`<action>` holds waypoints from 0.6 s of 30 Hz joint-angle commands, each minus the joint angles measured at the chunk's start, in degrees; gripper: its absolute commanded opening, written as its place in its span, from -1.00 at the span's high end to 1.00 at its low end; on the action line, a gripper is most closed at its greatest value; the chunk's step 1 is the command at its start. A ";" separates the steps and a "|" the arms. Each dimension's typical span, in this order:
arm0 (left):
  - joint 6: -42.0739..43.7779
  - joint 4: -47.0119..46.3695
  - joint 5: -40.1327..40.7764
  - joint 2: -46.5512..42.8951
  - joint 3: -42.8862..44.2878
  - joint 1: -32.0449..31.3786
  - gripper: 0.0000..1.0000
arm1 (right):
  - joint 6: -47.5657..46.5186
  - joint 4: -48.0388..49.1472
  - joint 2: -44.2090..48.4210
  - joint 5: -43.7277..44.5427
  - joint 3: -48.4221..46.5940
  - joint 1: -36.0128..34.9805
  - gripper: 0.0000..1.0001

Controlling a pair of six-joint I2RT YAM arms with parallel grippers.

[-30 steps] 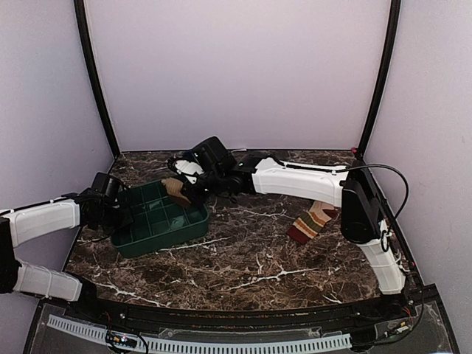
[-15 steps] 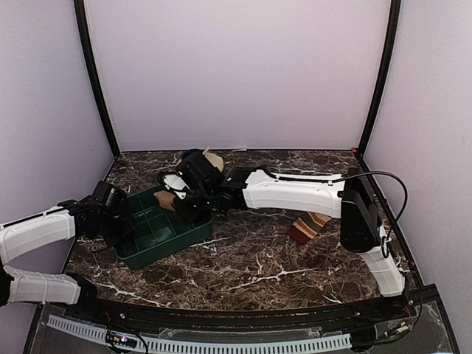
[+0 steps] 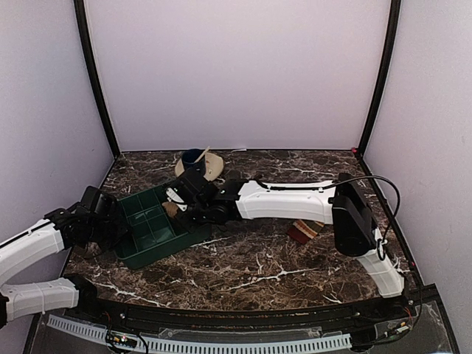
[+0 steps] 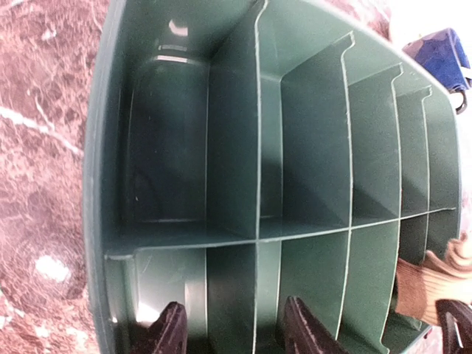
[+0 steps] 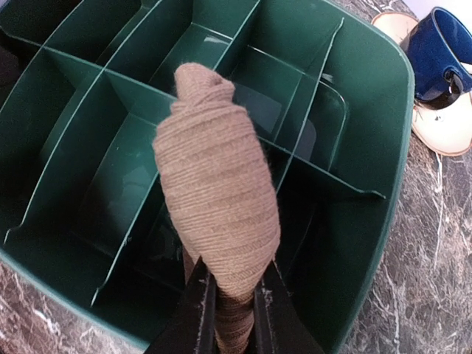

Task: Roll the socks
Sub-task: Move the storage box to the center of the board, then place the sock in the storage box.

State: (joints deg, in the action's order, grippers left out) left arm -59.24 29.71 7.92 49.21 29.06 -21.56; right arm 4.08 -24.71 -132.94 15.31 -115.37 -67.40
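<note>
Pinching the lower end of the plain tan sock point(image 5: 217, 214) between the right fingers point(image 5: 198, 313), clenched hard on the fabric. Holding it as a tight rolled bundle, upright over the dividers of the green tray point(image 5: 383, 147), toward the tray's right end in the top view. Impossible to tell whether the roll touches a divider.

Keeping the left fingers point(image 4: 171, 335) spread and released, nothing clamped, low over the compartments at the tray's opposite end, with one short divider in the gap between them.

Further out on the dark marbled worktop point(image 3: 258, 273), well apart from the tray on the right: the striped sock point(image 3: 304, 230), lying partly hidden under the right arm.

Behind the tray, near the back wall: a blue cup point(image 3: 193, 158) resting on a pale dish point(image 3: 212, 167).
</note>
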 commanded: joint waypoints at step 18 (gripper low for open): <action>18.98 -12.18 15.88 -5.00 1.33 -1.72 0.04 | 6.17 -13.70 -10.17 3.66 -15.94 -1.66 1.00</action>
State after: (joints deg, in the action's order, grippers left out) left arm -46.68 22.61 17.96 44.40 31.46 -23.05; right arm 7.11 -35.09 -141.88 19.33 -129.19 -68.55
